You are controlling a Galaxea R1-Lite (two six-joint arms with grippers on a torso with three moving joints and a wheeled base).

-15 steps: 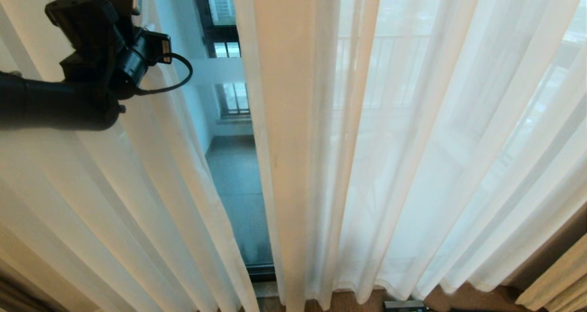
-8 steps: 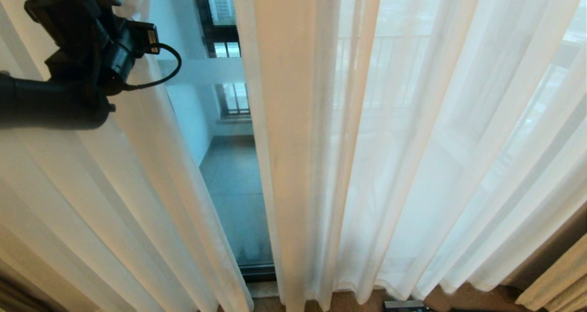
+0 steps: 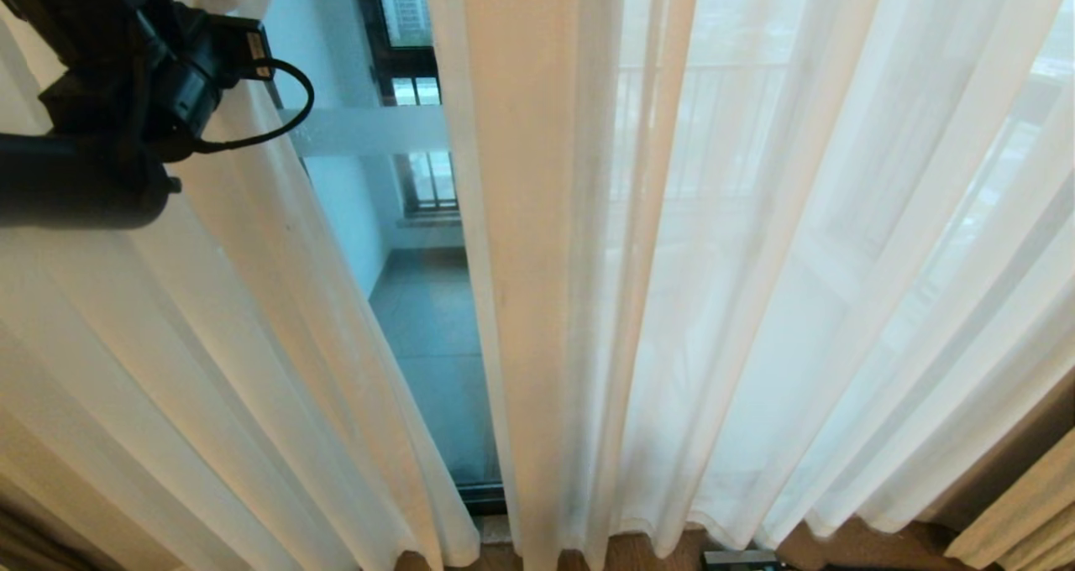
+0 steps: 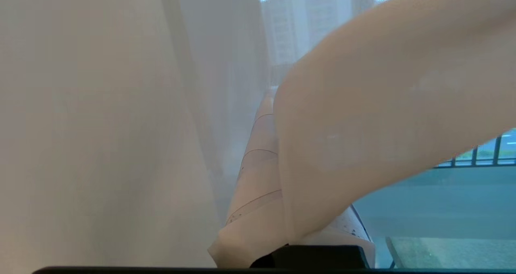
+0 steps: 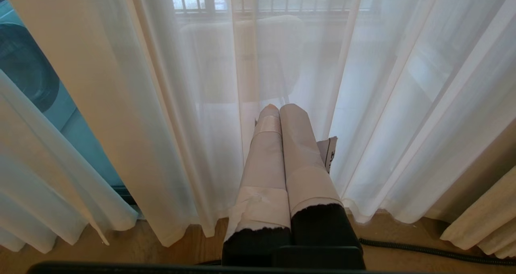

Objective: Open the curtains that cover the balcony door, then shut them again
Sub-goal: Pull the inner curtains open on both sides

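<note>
While the left gripper [image 4: 278,104] sits at the head view's upper left, apparently clamped on a fold of the curtains [image 3: 277,285], their edges frame a narrow gap at centre-left showing the balcony door [image 3: 437,361]. Low down, the right gripper [image 5: 278,108] rests, fingers together.

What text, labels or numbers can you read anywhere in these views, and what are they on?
No text can be read in any view.
White tag beside the tape-wrapped fingers of the right gripper: dark marks along its edge, too small to read.
Tape-wrapped finger of the left gripper, closed on the sheer white curtain panel: thin lines and specks only, no lettering.
</note>
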